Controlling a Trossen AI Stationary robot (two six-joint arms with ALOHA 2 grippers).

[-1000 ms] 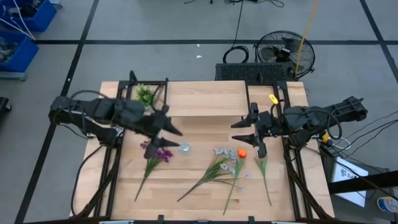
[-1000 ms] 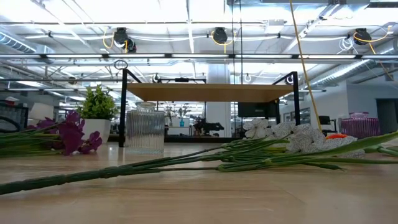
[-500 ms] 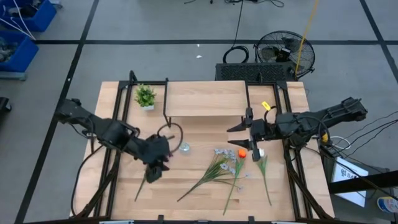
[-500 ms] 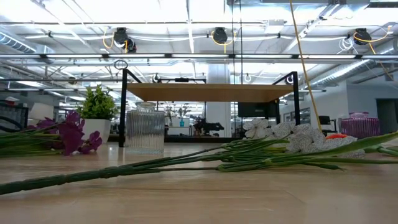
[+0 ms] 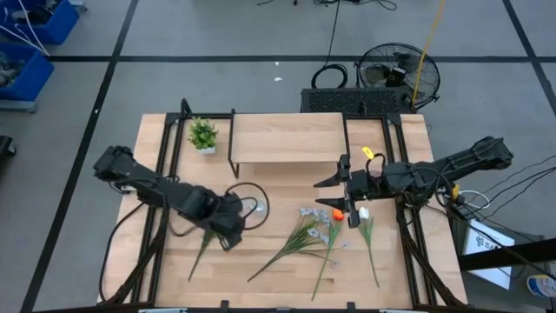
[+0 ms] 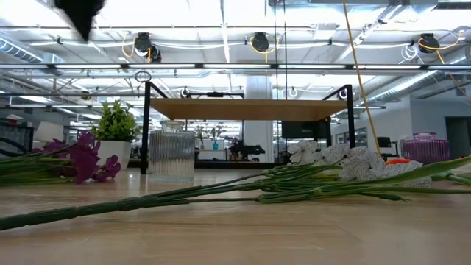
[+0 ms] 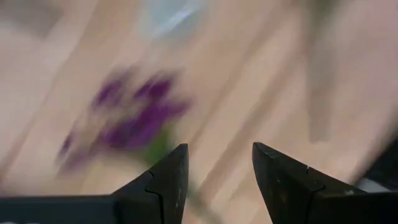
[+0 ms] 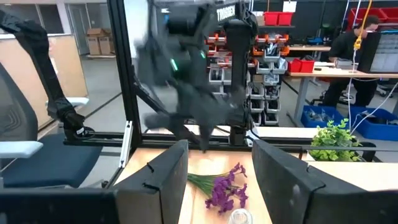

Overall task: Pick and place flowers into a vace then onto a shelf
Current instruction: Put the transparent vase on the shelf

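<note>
The purple bunch point(image 7: 140, 121) lies flat on the table; from above my left gripper hides its blooms, and only the stem point(image 5: 201, 256) shows. My left gripper point(image 5: 233, 236) hovers open above it, its dark tip at the top of the low view point(image 6: 79, 11). The ribbed glass vase point(image 5: 257, 206) stands upright just beyond. The white and pale-blue spray point(image 5: 317, 219), the orange bloom point(image 5: 337, 213) and the white bud point(image 5: 363, 211) lie flat near my right gripper point(image 5: 343, 196), which is open above the table. The shelf point(image 5: 287, 137) stands at the far side.
A small potted plant point(image 5: 202, 135) stands at the far left corner beside the shelf's black legs point(image 6: 145, 125). Long green stems point(image 6: 221, 195) stretch toward the near edge. A black cable loop point(image 5: 248, 196) hangs off the left arm near the vase.
My left arm has swung from the far left toward the near edge and come down over the purple bunch, fingers now pointing down at it. My right gripper has crept toward the table's left, closer to the orange bloom. No flower has moved.
</note>
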